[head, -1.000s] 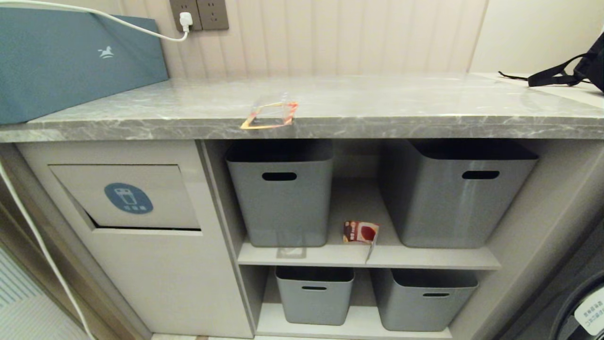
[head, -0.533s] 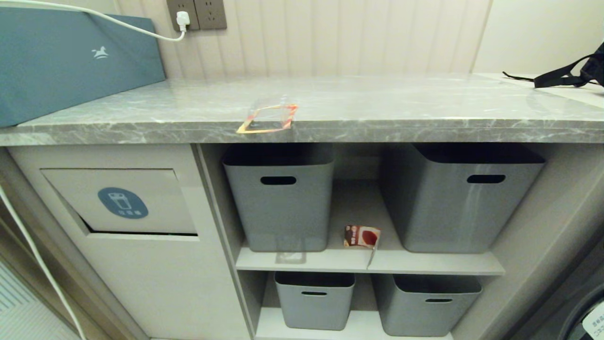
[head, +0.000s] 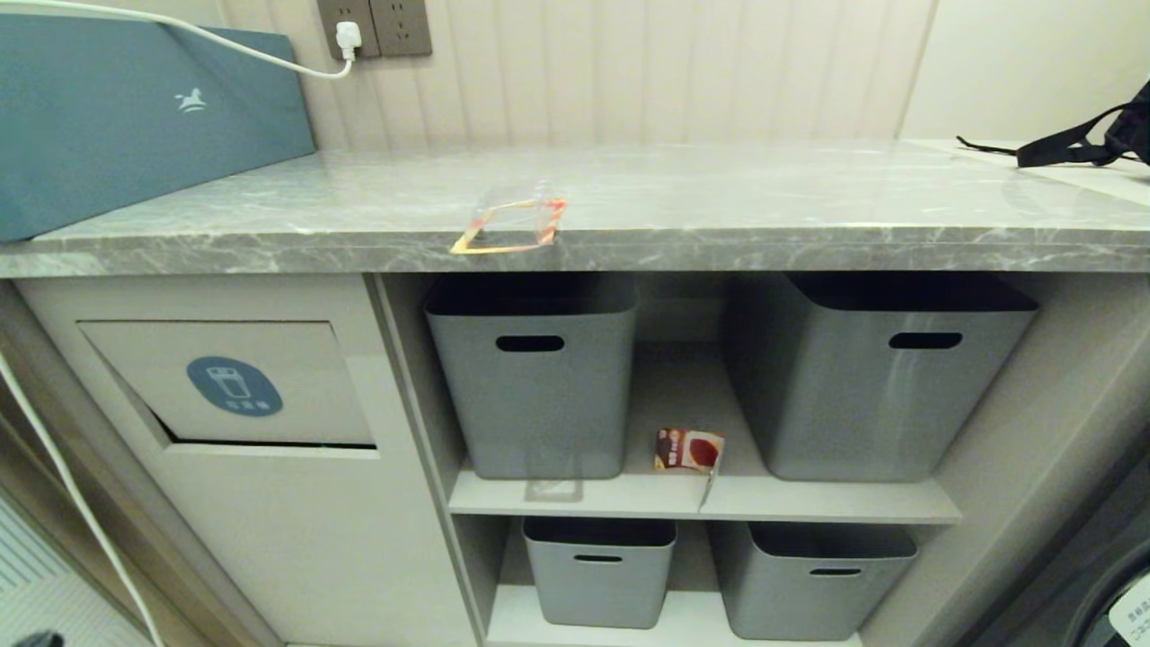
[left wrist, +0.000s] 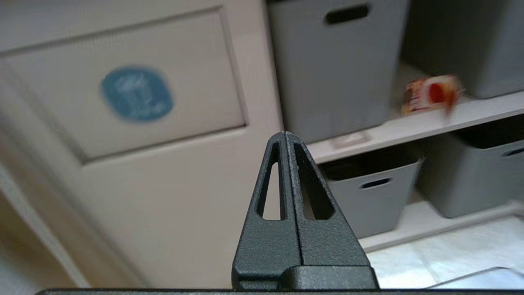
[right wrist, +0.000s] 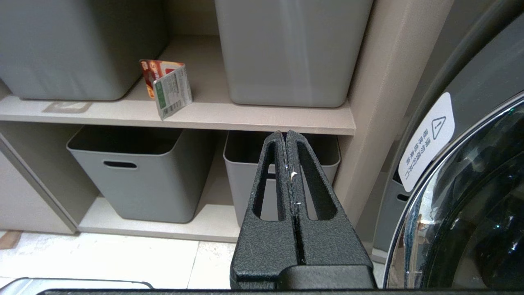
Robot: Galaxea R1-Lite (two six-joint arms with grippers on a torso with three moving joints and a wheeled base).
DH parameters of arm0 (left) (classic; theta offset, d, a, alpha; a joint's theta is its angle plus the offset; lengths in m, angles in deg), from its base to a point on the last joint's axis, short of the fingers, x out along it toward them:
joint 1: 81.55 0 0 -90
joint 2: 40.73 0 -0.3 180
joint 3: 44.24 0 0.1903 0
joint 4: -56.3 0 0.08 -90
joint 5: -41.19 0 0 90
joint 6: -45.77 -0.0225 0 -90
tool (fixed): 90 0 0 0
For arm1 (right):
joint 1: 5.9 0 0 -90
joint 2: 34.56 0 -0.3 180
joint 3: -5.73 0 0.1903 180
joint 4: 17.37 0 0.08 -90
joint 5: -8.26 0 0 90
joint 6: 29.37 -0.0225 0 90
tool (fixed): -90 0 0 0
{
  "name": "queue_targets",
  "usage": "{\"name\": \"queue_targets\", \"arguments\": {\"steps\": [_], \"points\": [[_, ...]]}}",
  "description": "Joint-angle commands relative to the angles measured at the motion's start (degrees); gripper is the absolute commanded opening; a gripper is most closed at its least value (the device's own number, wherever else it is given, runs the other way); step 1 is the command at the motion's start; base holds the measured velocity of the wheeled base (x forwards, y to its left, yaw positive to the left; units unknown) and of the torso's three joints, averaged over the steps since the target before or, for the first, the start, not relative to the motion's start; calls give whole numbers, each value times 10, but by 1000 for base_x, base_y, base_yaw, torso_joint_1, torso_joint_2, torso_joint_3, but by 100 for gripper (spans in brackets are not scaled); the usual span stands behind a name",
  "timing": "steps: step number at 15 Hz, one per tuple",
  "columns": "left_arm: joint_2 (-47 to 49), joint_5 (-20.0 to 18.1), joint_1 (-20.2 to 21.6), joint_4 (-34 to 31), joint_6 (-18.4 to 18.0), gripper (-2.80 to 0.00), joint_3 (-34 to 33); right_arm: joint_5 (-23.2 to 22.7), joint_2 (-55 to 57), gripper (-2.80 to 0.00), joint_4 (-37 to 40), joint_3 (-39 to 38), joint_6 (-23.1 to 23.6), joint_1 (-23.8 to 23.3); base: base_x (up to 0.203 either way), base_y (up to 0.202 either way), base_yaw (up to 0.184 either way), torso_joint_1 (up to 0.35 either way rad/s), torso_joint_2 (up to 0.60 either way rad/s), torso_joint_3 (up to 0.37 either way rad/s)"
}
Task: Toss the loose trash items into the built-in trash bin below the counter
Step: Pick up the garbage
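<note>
**Both grippers closed and empty, trash untouched**

Head view: we see the plastic wrapper [head: 510, 225] at the front edge of the counter [head: 809, 193], left of the middle, one corner hanging over the edge. Under the counter, the trash bin flap [head: 229, 382] with its blue sticker [head: 234, 386] sits in the cabinet front at the left end. The carton [head: 688, 448] lies near the front edge of the upper shelf [head: 809, 503], between two grey tubs [head: 532, 377]. A blue-grey box [head: 135, 117] stands at the counter's back left corner, black straps [head: 1069, 148] at the far right. We see only the tip of the left gripper here, at the bottom left corner.

Left wrist view: the left gripper [left wrist: 285, 135] has its fingers pressed together, holding nothing. It points at the cabinet front just beside the shelf bay, below the flap's corner. The sticker and flap lie well apart from the tip on one side; the carton [left wrist: 430, 94], blurred, on the shelf well apart on the other.

Right wrist view: the right gripper [right wrist: 285, 134] is likewise closed and empty, low, near the floor tiles [right wrist: 102, 258], in front of the shelf's right end. The carton [right wrist: 167, 86] leans at the shelf's front edge, well apart from the tip. A washer door [right wrist: 470, 196] is beside it.
</note>
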Motion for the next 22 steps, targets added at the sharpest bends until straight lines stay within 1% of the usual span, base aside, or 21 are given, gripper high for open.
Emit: {"name": "queue_targets", "arguments": {"steps": [1, 3, 4, 5, 7, 8, 9, 10, 11, 12, 13, 14, 15, 16, 17, 18, 19, 20, 21, 22], "points": [[194, -16, -14, 19, 9, -280, 101, 0, 0, -280, 0, 0, 0, 0, 0, 0, 0, 0, 0, 0], [284, -45, -29, 30, 33, -280, 226, 0, 0, -280, -1, 0, 0, 0, 0, 0, 0, 0, 0, 0], [323, -61, -34, 34, 41, -280, 265, 0, 0, -280, 0, 0, 0, 0, 0, 0, 0, 0, 0, 0], [357, -73, -40, 37, 42, -280, 292, 0, 0, -280, 0, 0, 0, 1, 0, 0, 0, 0, 0, 0], [406, -111, -53, 41, 31, -280, 333, 0, 0, -280, 0, 0, 0, 0, 0, 0, 0, 0, 0, 0], [422, -123, -62, 45, 25, -280, 349, 0, 0, -280, 0, 0, 0, 0, 0, 0, 0, 0, 0, 0], [433, -125, -71, 48, 11, -280, 360, 0, 0, -280, 0, 0, 0, 0, 0, 0, 0, 0, 0, 0], [437, -126, -75, 48, -22, -280, 364, 0, 0, -280, -1, 0, 0, 0, 0, 0, 0, 0, 0, 0], [438, -127, -78, 47, -70, -280, 365, 0, 0, -280, -1, 0, 0, 1, 0, 0, 0, 0, 0, 0], [437, -130, -94, 47, -102, -280, 367, 0, 0, -280, 0, 0, 0, 1, 0, 0, 0, 0, 0, 0], [436, -133, -120, 49, -109, -280, 372, 0, 0, -280, 0, 0, 0, 0, 0, 0, 0, 0, 0, 0], [435, -135, -149, 52, -97, -280, 378, 0, 0, -280, 0, 0, 0, 0, 0, 0, 0, 0, 0, 0], [434, -135, -168, 60, -48, -280, 383, 0, 0, -280, 0, 0, 0, 1, 0, 0, 0, 0, 0, 0], [435, -134, -180, 78, -8, -280, 385, 0, 0, -280, 0, 0, 0, 0, 0, 0, 0, 0, 0, 0], [439, -133, -182, 85, -10, -280, 385, 0, 0, -280, 0, 0, 0, 0, 0, 0, 0, 0, 0, 0], [445, -133, -182, 86, -47, -280, 387, 0, 0, -280, 0, 0, 0, 0, 0, 0, 0, 0, 0, 0], [456, -133, -181, 86, -97, -280, 393, 0, 0, -280, 0, 0, 0, 0, 0, 0, 0, 0, 0, 0], [470, -135, -180, 84, -149, 0, 402, 0, 0, -280, 0, 0, 0, 0, 0, 0, 0, 0, 0, 0], [481, -143, -179, 79, -195, 0, 415, 0, 0, -280, 0, 0, 0, 0, 0, 0, 0, 0, 0, 0], [487, -157, -179, 71, -230, 0, 422, 0, 0, -280, 0, 0, 0, 0, 0, 0, 0, 0, 0, 0]]}}
